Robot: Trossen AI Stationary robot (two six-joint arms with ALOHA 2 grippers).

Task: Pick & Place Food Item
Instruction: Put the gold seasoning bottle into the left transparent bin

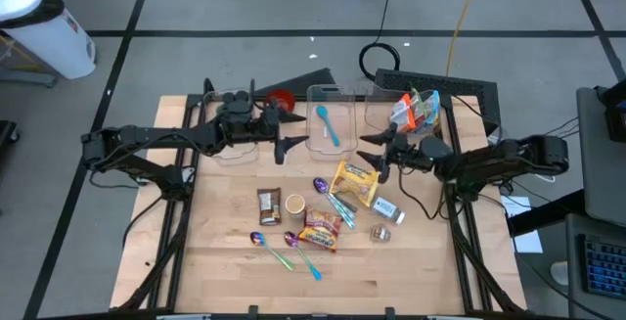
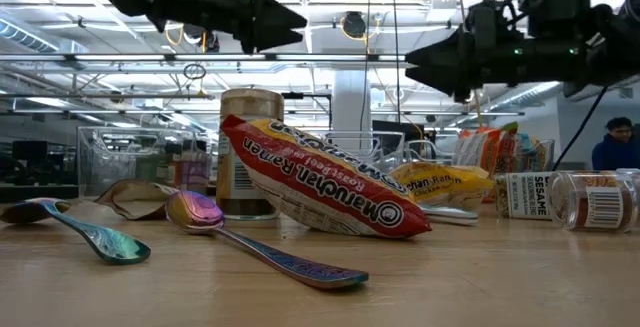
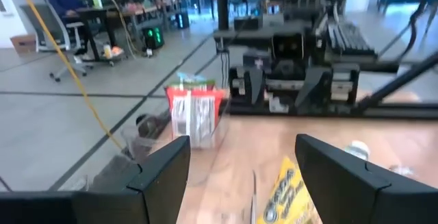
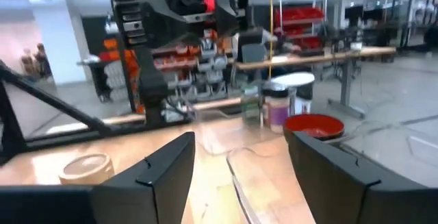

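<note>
Above the middle of the table [image 1: 225, 261], both arms hang clear of the food. The left end effector [image 1: 291, 144] is spread and empty near the clear container holding a blue spoon [image 1: 328, 124]; the right end effector [image 1: 372, 154] is likewise open with nothing between its fingers, just beside the yellow packet [image 1: 354, 183].

Candidates for the pick lie in a loose cluster: the yellow packet, the ramen pack [image 2: 320, 192] lower down, a brown packet [image 1: 269, 205], a small jar on its side [image 1: 386, 209].

The right arm looks best placed for the yellow packet (it is nearest). To do this well, I would descend straight over the packet's short width, keep both fingertips off the purple spoon [image 1: 323, 186] touching its edge, and close only once the fingers straddle the packet, since a flat crinkly pouch probably slides.
</note>
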